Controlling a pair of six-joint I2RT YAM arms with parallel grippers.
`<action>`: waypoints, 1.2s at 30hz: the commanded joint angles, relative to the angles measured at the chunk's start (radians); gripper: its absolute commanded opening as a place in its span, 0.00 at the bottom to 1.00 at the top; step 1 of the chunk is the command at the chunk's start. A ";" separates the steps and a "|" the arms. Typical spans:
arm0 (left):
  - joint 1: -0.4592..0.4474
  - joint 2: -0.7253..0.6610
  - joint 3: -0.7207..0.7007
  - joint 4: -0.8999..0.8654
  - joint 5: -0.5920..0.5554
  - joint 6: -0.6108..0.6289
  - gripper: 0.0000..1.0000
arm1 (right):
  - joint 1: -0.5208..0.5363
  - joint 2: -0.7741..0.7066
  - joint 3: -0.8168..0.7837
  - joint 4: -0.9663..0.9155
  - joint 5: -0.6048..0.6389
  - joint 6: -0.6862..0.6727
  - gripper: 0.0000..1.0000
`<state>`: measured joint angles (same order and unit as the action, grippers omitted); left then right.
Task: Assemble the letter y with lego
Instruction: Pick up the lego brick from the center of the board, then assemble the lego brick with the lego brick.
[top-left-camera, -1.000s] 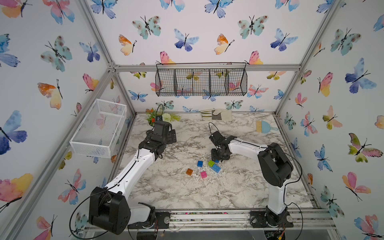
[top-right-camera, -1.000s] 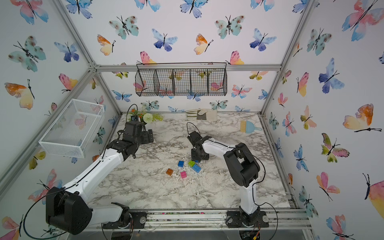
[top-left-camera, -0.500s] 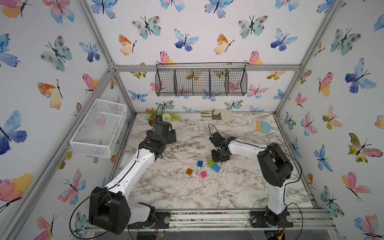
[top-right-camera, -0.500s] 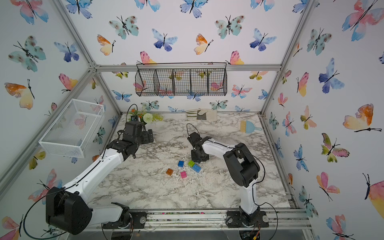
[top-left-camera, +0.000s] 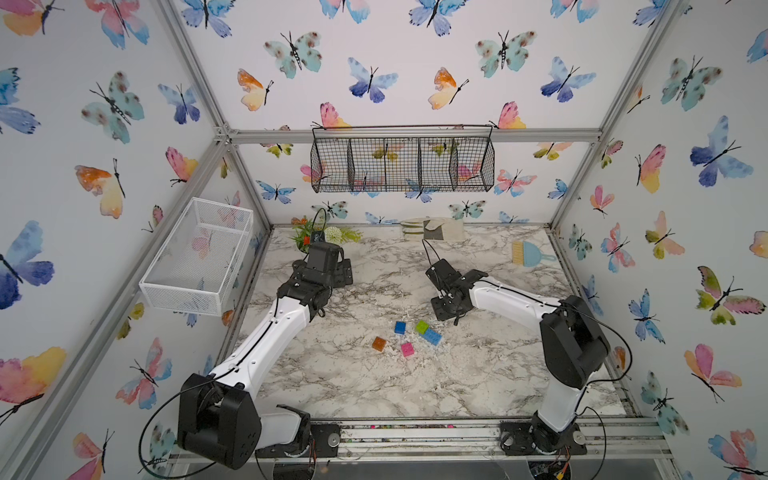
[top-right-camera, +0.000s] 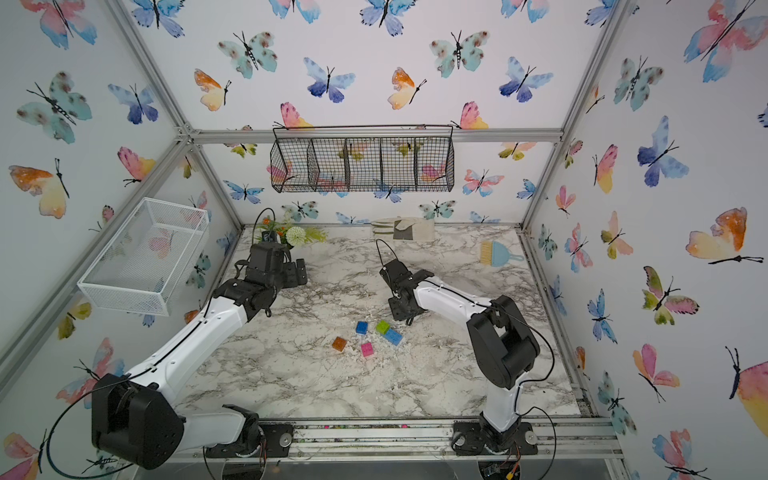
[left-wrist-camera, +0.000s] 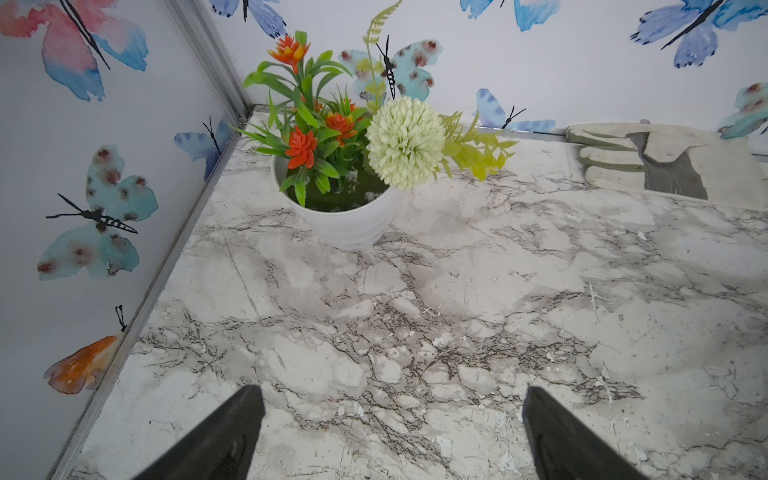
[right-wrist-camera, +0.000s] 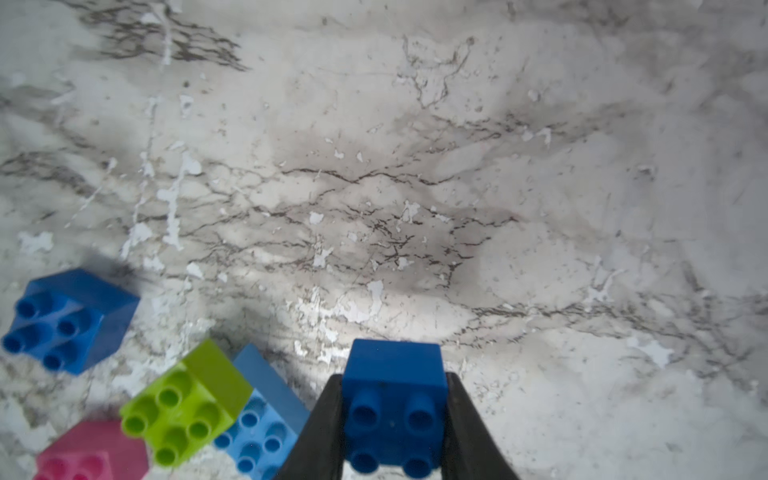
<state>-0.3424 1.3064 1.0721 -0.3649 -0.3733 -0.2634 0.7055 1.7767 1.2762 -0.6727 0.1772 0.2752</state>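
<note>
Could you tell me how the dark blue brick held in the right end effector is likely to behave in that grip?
The dark blue brick looks like rigid moulded plastic, so it should not deform in the right end effector. Its flat, smooth sides may slip a little if twisted. Small and probably hollow, it is likely light.

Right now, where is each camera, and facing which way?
Top views: two eyes of one head, high above the arms' bases, looking down on the marble table, the whole left arm and right arm, and loose bricks.
Left wrist: on the left arm, facing the flower pot in a back corner; the left jaws' tips show, open.
Right wrist: on the right arm, looking down at the table; the right jaws show, shut on a blue brick.
Shared: right wrist and top views both show the green brick.
</note>
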 joint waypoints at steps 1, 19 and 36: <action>-0.005 -0.019 0.017 -0.014 -0.013 -0.007 0.98 | -0.001 -0.060 -0.048 -0.036 -0.079 -0.163 0.21; -0.005 0.000 0.017 -0.014 0.014 -0.010 0.98 | 0.068 -0.186 -0.220 0.062 -0.237 -0.425 0.11; -0.005 -0.001 0.017 -0.014 0.013 -0.007 0.98 | 0.081 -0.101 -0.222 0.056 -0.262 -0.421 0.07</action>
<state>-0.3424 1.3064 1.0721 -0.3649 -0.3717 -0.2668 0.7834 1.6573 1.0561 -0.6128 -0.0620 -0.1333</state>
